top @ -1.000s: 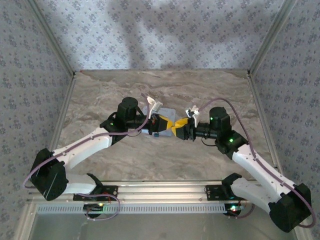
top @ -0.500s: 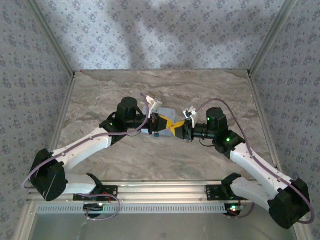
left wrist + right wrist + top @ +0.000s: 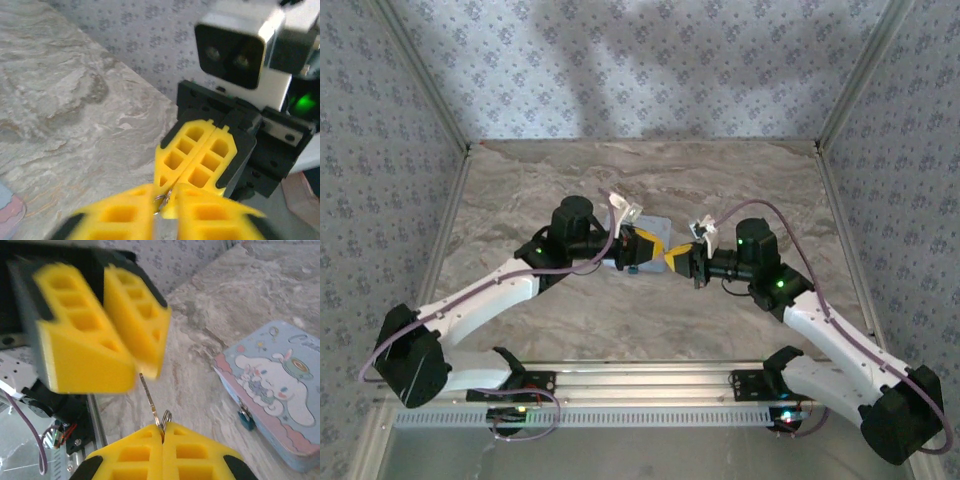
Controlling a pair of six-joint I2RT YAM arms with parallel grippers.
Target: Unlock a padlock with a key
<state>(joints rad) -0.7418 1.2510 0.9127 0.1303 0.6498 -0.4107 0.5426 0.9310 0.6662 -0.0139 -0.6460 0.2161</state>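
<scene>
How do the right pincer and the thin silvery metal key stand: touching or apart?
Touching. The right wrist view shows the right pincer shut on the ring end of the thin silvery metal key, its blade sticking out forward.

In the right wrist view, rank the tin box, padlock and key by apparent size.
Largest: tin box.
Then padlock and key, not ranked: key looks longer but thinner, and lies nearer the camera.

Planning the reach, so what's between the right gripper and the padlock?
Just bare table, as the right wrist view shows, between the right gripper, shut on the key, and the padlock on the tin.
</scene>
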